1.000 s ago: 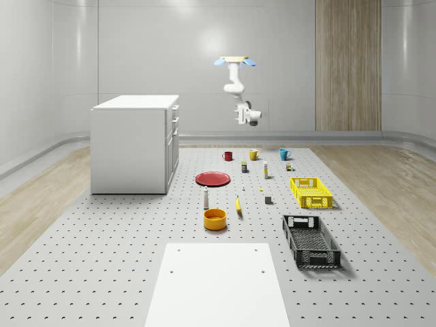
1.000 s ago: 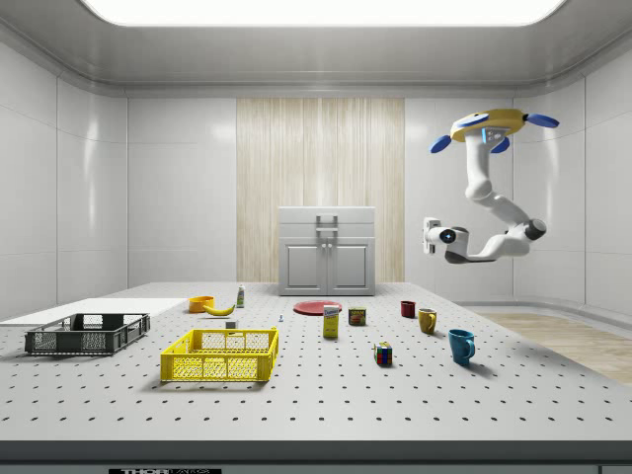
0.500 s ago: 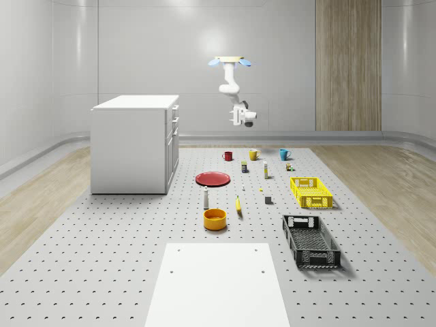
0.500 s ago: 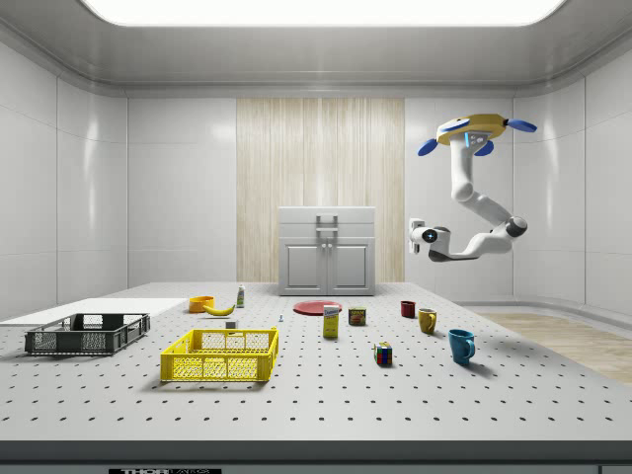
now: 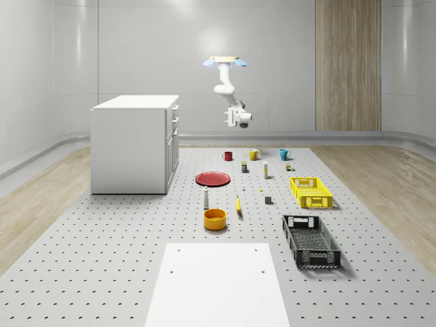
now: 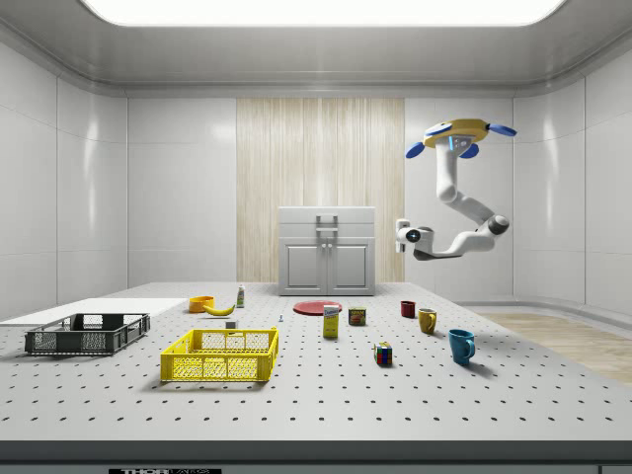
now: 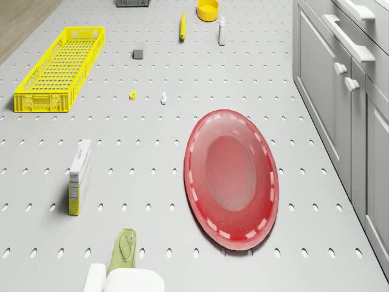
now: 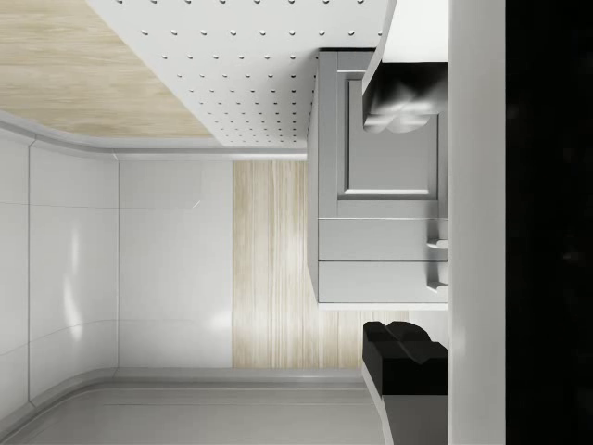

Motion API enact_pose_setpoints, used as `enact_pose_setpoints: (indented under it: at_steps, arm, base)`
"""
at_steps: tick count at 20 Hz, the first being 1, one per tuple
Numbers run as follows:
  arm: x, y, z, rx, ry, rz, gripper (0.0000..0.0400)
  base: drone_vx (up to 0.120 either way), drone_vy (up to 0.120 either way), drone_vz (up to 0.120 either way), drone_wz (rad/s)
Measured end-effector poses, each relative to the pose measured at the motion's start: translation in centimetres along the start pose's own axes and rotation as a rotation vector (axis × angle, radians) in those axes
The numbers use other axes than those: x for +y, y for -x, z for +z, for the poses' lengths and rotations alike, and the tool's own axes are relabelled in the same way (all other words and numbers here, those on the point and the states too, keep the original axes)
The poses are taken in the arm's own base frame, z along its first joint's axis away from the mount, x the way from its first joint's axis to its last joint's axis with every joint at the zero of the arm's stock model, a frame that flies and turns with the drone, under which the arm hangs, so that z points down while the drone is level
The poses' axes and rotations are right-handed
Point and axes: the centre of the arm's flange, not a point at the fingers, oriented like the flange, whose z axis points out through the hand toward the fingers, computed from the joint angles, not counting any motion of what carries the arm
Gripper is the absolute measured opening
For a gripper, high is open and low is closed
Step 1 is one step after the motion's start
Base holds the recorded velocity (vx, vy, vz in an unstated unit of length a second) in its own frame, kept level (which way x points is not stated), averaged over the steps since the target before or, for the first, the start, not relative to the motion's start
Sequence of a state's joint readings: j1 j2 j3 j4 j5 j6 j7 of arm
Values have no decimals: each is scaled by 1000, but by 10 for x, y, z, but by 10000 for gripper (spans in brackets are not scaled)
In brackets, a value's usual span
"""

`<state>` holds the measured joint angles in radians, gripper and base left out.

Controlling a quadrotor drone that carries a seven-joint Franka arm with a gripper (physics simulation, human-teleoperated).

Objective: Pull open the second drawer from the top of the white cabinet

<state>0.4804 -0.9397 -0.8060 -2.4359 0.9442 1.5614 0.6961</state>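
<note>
I see my yellow-bodied quadrotor drone with blue rotors [image 5: 223, 61] hovering high in the air, off the front of the white box-shaped cabinet [image 5: 135, 144] and well apart from it. The cabinet stands on the grey perforated table [image 5: 102, 252], and every other place here is given from it. Its white jointed arm [image 6: 459, 202] hangs below the drone and bends so that the gripper [image 6: 403, 236] points towards the cabinet's front, at about the height of the drawers. From the wrist camera I see two dark fingers [image 8: 405, 353] with a clear gap between them, so the gripper stands wide, holding nothing. The second drawer from the top [image 6: 327, 237] sits flush with the cabinet front, closed, with its handle [image 6: 327, 233] near the middle; the top drawer is above it and two doors below. On the table just in front of the cabinet lies a round red plate [image 7: 231, 178]. Farther from the cabinet front are a dark red mug [image 5: 228, 156], a yellow mug [image 5: 253, 154] and a blue mug [image 5: 284, 154] in a row. Beyond the plate, still farther from the cabinet, rest a yellow slatted plastic crate [image 5: 310, 191] and a black slatted crate [image 5: 310, 240]. A small orange bowl [image 5: 214, 219], a yellow banana [image 5: 238, 205] and a small white bottle [image 5: 206, 198] lie between the plate and the black crate.
</note>
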Motion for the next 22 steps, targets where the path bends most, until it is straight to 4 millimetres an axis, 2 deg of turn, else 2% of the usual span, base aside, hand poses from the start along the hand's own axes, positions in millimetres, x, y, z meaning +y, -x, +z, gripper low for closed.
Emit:
enact_pose_setpoints:
  at_steps: [5, 22]
  arm:
    - [0, 0, 0, 0, 0, 0, 300]
    - [0, 0, 0, 0, 0, 0, 300]
  base:
    - [120, 0, 0, 0]
    - [120, -120, 0, 0]
